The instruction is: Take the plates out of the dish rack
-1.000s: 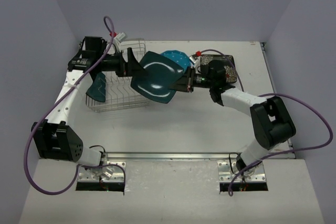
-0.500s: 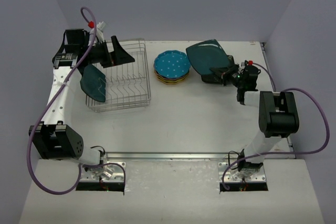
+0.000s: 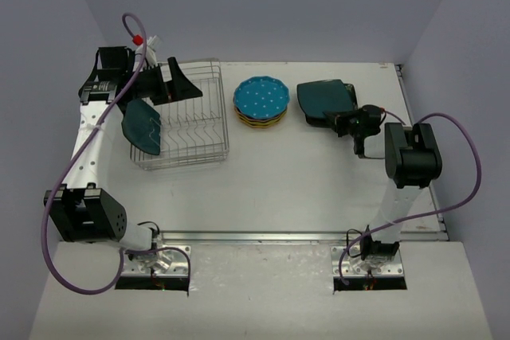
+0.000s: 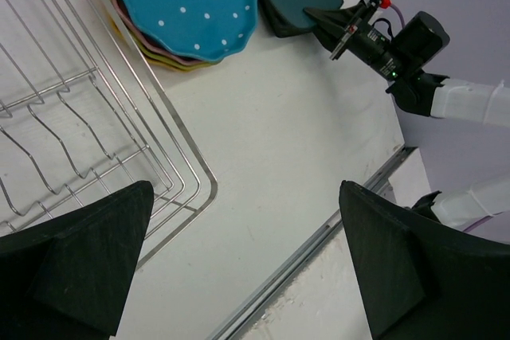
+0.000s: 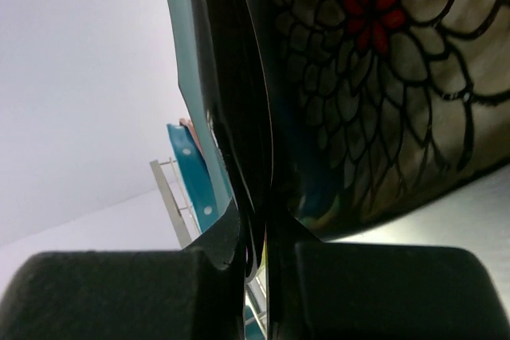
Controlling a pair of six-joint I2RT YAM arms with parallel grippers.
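Note:
The silver wire dish rack [image 3: 191,121] stands at the left; its corner shows in the left wrist view [image 4: 96,133]. A dark teal squarish plate [image 3: 142,127] leans tilted at the rack's left end. My left gripper [image 3: 171,87] hovers over the rack's far left, open and empty [image 4: 245,189]. Round scalloped plates are stacked right of the rack, with the dotted blue one [image 3: 260,98] [image 4: 183,1] on top. Squarish dark plates [image 3: 325,99] lie stacked further right. My right gripper [image 3: 345,122] [image 5: 267,228] is shut on the rim of a dark squarish plate [image 5: 231,77] at that stack's near corner.
The table's front rail [image 3: 263,236] runs between the arm bases. The grey back wall [image 3: 263,5] stands close behind the plates. A flower-patterned plate surface [image 5: 382,45] fills the right of the right wrist view.

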